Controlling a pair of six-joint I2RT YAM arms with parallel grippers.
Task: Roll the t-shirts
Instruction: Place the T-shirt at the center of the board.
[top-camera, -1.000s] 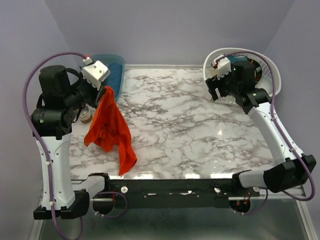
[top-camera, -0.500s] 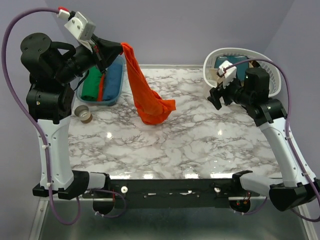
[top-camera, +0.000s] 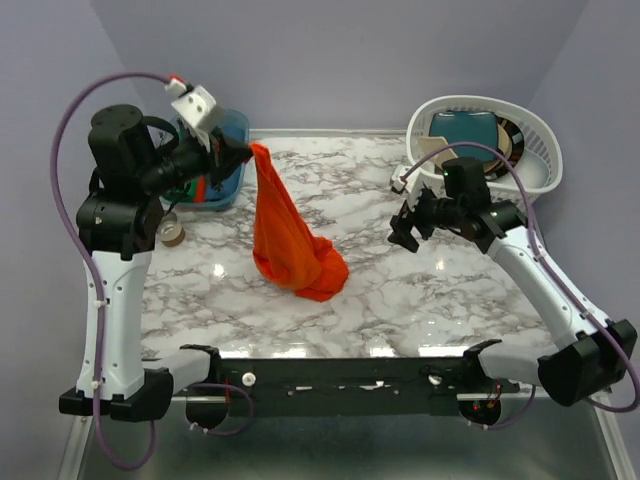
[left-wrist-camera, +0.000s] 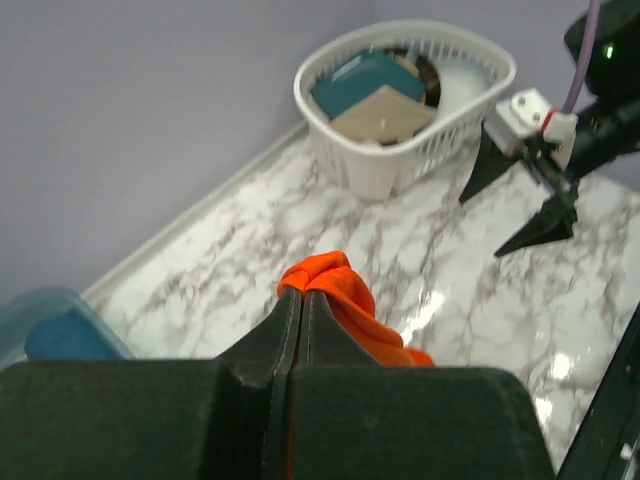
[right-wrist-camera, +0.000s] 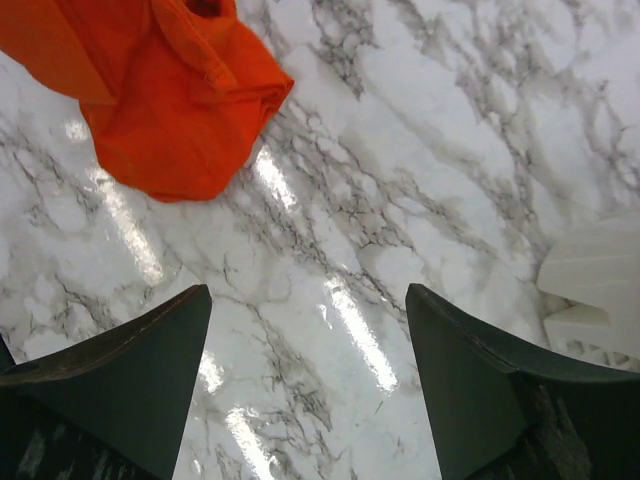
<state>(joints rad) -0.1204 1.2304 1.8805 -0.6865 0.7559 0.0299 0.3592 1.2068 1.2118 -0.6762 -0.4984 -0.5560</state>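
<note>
Orange-red soft fabric t-shirt (top-camera: 285, 235) hangs pinched at its top by the left gripper (top-camera: 240, 152), its lower end bunched on the white marbled table (top-camera: 450, 290), nearer the left edge. The right gripper (top-camera: 408, 225), spread and empty, should probably catch a free hem to lay it flat.

T-shirt (top-camera: 288, 240) at centre of table (top-camera: 430, 290), bin (top-camera: 238, 130) back left, basket (top-camera: 548, 160) back right
</note>
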